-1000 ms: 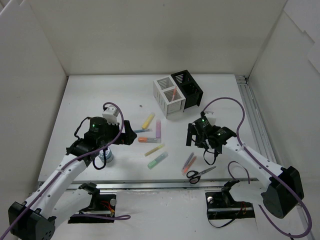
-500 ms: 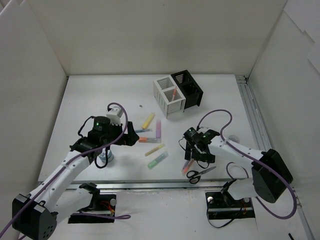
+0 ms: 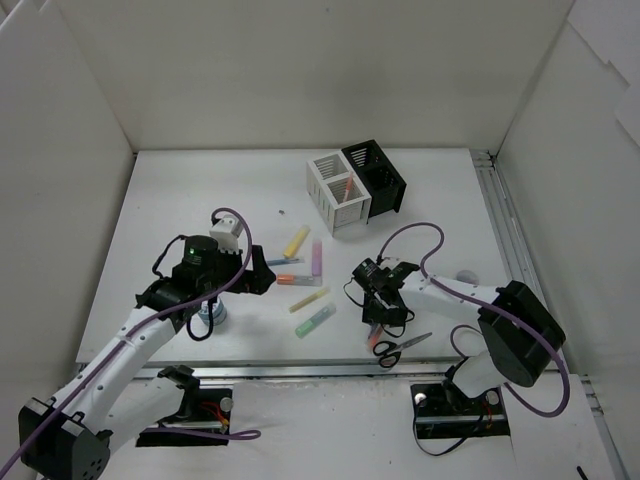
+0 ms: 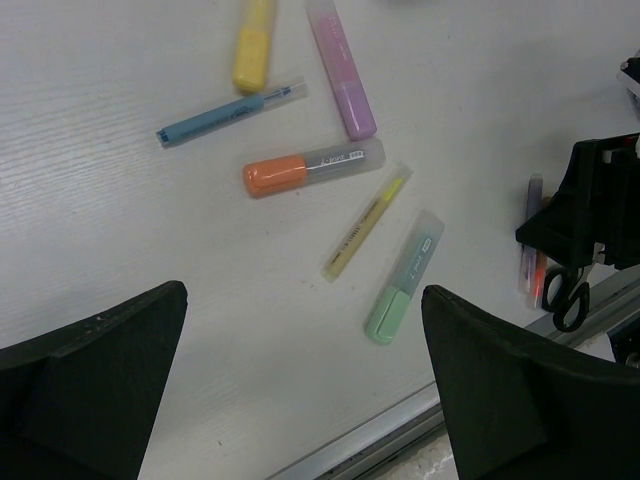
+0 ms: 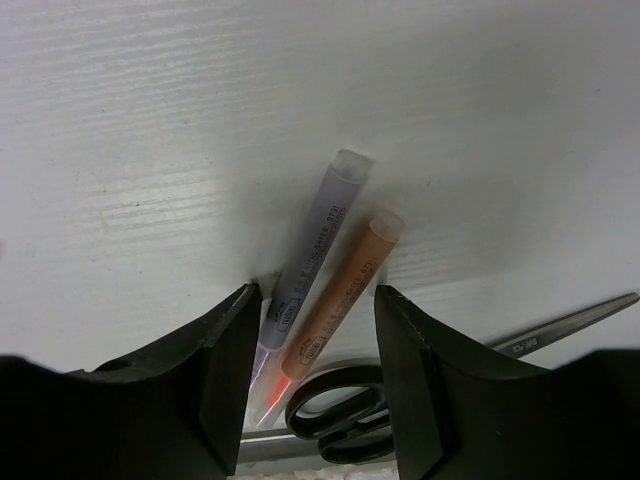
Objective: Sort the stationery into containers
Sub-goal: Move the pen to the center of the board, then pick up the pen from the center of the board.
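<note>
My right gripper (image 5: 318, 292) is down on the table astride two thin highlighters lying side by side, a grey-purple one (image 5: 318, 228) and an orange one (image 5: 350, 275). Its jaws are narrowed but open: the left finger touches the purple one, the right stands off the orange one. Black-handled scissors (image 5: 338, 408) lie just in front of them. My left gripper (image 4: 303, 290) hovers wide open and holds nothing, above a green marker (image 4: 405, 278), thin yellow pen (image 4: 365, 222), orange marker (image 4: 310, 168), purple marker (image 4: 342, 70), blue pen (image 4: 230, 110) and yellow marker (image 4: 252, 45). The white holder (image 3: 335, 190) and black holder (image 3: 375, 175) stand at the back.
An orange marker (image 3: 343, 187) stands in the white holder. A small dotted jar (image 3: 212, 315) sits under my left arm. The table's metal front edge (image 3: 300, 368) runs just beyond the scissors (image 3: 400, 348). White walls enclose the table.
My right gripper has moved left and toward the near edge, come down over the two thin highlighters, and narrowed its jaws. The left arm has only shifted slightly.
</note>
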### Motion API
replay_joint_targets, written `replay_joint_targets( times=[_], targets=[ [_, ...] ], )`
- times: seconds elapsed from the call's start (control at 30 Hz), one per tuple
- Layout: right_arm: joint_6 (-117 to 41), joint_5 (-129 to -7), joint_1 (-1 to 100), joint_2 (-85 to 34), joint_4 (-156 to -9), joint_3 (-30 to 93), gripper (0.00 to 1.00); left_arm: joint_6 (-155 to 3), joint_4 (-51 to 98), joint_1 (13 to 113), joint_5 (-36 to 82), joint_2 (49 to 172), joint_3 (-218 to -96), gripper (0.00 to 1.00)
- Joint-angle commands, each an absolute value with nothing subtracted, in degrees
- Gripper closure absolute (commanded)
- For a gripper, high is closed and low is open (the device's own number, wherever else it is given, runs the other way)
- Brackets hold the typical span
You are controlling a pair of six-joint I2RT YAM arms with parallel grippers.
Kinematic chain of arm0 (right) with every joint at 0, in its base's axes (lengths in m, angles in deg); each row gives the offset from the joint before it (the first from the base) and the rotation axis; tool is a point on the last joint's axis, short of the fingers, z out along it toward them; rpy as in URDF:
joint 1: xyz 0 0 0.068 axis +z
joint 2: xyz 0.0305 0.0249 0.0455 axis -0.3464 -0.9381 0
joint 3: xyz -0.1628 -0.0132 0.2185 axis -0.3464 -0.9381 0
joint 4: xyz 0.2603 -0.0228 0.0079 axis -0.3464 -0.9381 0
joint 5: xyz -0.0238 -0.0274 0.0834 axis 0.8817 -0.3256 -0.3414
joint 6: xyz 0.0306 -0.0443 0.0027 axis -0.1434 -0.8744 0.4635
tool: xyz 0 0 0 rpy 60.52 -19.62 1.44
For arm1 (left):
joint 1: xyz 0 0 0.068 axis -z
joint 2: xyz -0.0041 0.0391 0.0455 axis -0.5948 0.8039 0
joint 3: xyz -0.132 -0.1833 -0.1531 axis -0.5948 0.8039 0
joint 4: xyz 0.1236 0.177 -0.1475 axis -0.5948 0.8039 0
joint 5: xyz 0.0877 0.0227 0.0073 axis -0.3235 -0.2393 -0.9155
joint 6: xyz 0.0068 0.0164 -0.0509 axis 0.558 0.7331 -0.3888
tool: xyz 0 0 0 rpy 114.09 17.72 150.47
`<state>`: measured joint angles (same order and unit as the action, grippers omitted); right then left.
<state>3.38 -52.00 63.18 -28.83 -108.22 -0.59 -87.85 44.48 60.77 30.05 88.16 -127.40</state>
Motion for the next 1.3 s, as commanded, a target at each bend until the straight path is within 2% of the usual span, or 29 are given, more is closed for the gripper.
replay_joint_targets(
  times=[0.0, 0.17, 0.3, 0.43, 0.63, 0.7, 0.8, 0.83, 0.9, 0.93, 0.97, 1.13, 1.23, 1.27],
  targets=[
    [4.6, -52.1, 63.7, -29.3, -107.8, -0.8, 0.54, -87.5, 44.0, 61.0, 29.2, 87.7, -129.7, 0.00],
    [5.9, -53.0, 64.4, -29.3, -107.6, -1.7, 0.54, -86.9, 44.9, 61.0, 29.1, 88.2, -130.3, 0.01],
    [5.7, -51.1, 65.1, -28.5, -106.3, -1.2, 0.67, -86.1, 45.1, 61.0, 29.0, 89.2, -130.9, 0.01],
    [2.4, -48.9, 65.1, -30.5, -104.9, 1.8, 0.69, -86.0, 45.2, 61.0, 28.7, 89.5, -131.3, 0.01],
    [-3.9, -43.2, 65.0, -38.4, -102.0, 9.3, 0.80, -86.7, 46.5, 61.0, 27.5, 87.4, -130.9, 0.01],
    [-5.8, -42.3, 64.8, -41.4, -100.7, 11.2, 0.80, -86.8, 46.5, 61.0, 27.0, 86.3, -130.9, 0.01],
    [-10.2, -43.5, 64.7, -43.5, -99.2, 13.7, 0.78, -86.9, 46.8, 61.0, 27.0, 85.8, -130.9, 0.01],
    [-11.6, -43.7, 64.6, -43.5, -98.9, 14.1, 0.75, -86.9, 46.9, 61.0, 26.8, 85.7, -131.1, 0.00],
    [-14.0, -44.4, 64.5, -42.8, -98.9, 14.1, 0.60, -87.1, 46.9, 61.0, 26.8, 85.8, -131.1, 0.00],
    [-14.3, -45.1, 64.4, -42.2, -99.0, 13.4, 0.42, -87.1, 46.9, 61.0, 26.7, 85.8, -131.1, 0.00],
    [-14.4, -45.7, 64.5, -41.6, -99.0, 13.0, 0.39, -87.2, 46.9, 61.0, 26.7, 85.8, -131.2, 0.01],
    [-15.3, -52.9, 64.8, -35.3, -98.9, 6.8, 0.40, -86.9, 46.3, 61.0, 26.8, 86.3, -131.3, 0.00],
    [-16.0, -55.6, 65.4, -33.0, -99.0, 3.8, 0.54, -86.8, 45.9, 61.0, 27.0, 86.8, -131.3, 0.00],
    [-16.0, -56.3, 65.4, -32.6, -98.9, 3.1, 0.54, -86.7, 45.9, 61.0, 27.0, 87.2, -131.4, 0.01]
  ],
)
